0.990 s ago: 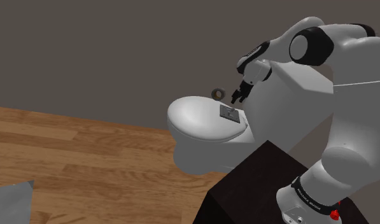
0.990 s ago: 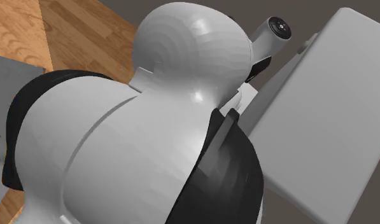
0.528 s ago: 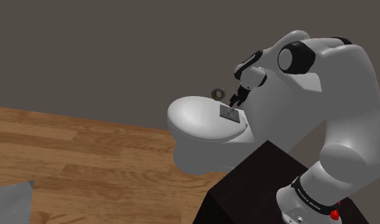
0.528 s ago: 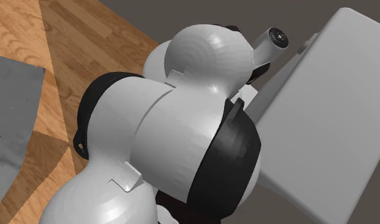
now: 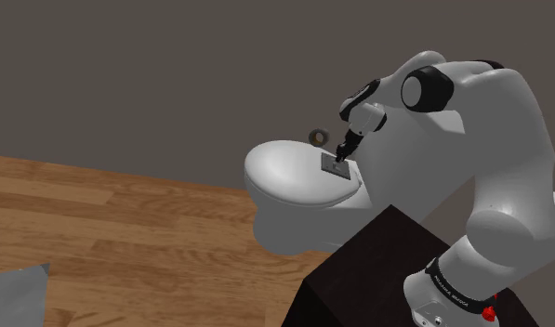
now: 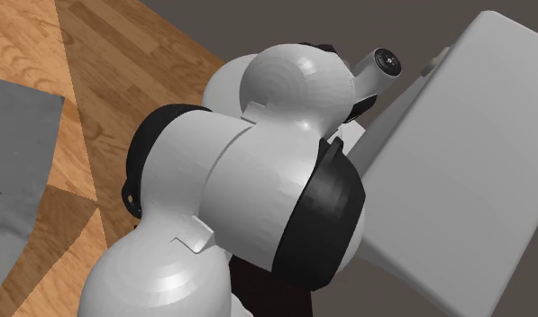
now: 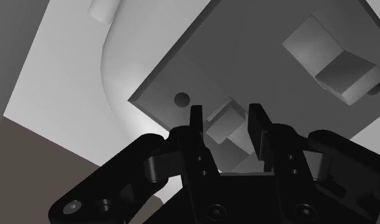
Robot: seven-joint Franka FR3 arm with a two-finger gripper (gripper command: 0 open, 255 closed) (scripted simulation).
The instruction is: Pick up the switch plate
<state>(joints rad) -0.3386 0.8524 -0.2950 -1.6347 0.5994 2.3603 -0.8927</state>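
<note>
Nearest thing in the shoulder view is the dark stand point(image 5: 368, 269), with the white arm point(image 5: 494, 121) curling up off it and over toward the left. The gripper point(image 5: 341, 156) points down at the back part of the toilet point(image 5: 294, 228), tips right at the switch plate point(image 5: 331, 170). The only container here is the toilet. Its lid point(image 5: 284, 172) is down, so the inside can't be seen, and the plate lies flat on top of the lid on the tank side. In the wrist view the fingers point(image 7: 195, 130) are apart, standing either side of one toggle point(image 7: 223, 121) on the grey plate point(image 7: 265, 70). They're very near it, but I honestly can't tell if they touch it. A second toggle point(image 7: 335, 60) sits further along the plate, and a small screw hole point(image 7: 182, 99) is just beside one fingertip. Edge-wise, the plate is close to the lid's back edge, and a wide smooth stretch of lid spreads from it toward the shoulder view's left. In the second exterior view the arm's fat joints sit up front, with the tank point(image 6: 465, 135) as a pale slab behind them on the right. Just past the lid's far rim is a small dark ring point(image 5: 316, 137), apart from the plate. Off to the left there's wood floor point(image 5: 126, 204) with a grey mat point(image 5: 15, 293) in the near corner, and the dark wall point(image 5: 173, 74) runs behind everything.
</note>
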